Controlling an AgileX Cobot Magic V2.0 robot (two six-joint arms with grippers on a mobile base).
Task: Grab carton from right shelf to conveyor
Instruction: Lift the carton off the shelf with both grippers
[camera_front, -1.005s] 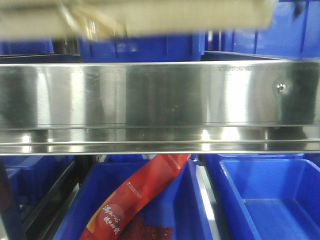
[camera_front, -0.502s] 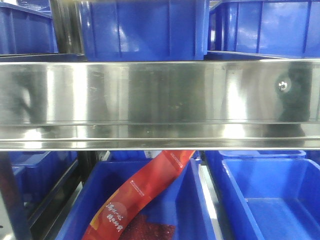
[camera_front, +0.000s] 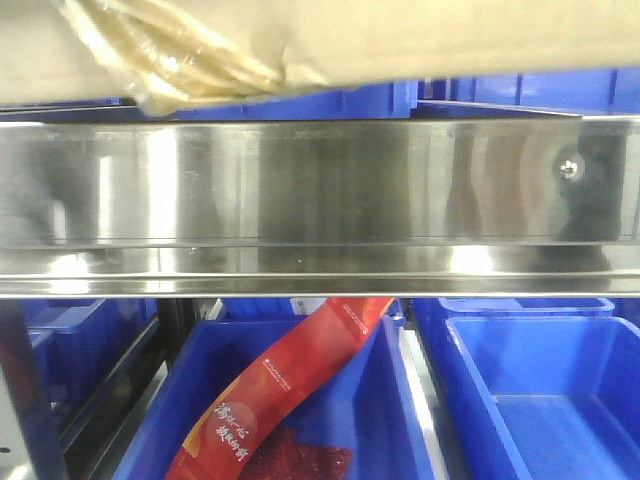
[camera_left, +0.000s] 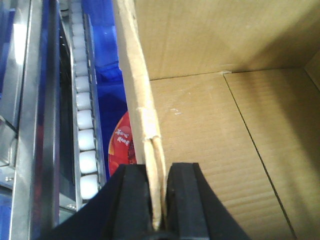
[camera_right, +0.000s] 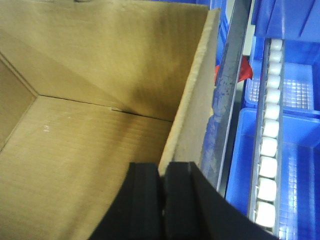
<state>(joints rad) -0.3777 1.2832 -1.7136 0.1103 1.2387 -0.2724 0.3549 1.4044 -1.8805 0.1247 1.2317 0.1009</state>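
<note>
We hold the carton (camera_front: 420, 40) by opposite walls, left gripper (camera_left: 159, 192) and right gripper (camera_right: 163, 190) each pinching one. It hangs above the right shelf (camera_front: 320, 190) rail, and moving it to the conveyor remains.

Carton (camera_right: 75, 150): matt brown corrugated cardboard, finely ribbed, with a raw fluted edge. Tape wad (camera_front: 190, 65): glossy, wrinkled film. Right shelf rail (camera_front: 320, 190): polished stainless steel, mirror-like, faintly streaked, with a bright metal screw head (camera_front: 568, 168). Bins (camera_front: 540, 380): smooth, semi-glossy blue plastic. Red packet (camera_front: 290, 390): shiny printed film. Rollers (camera_left: 85, 140): smooth white plastic. Left pincer (camera_left: 158, 172) and right pincer (camera_right: 162, 170): matt black.
</note>
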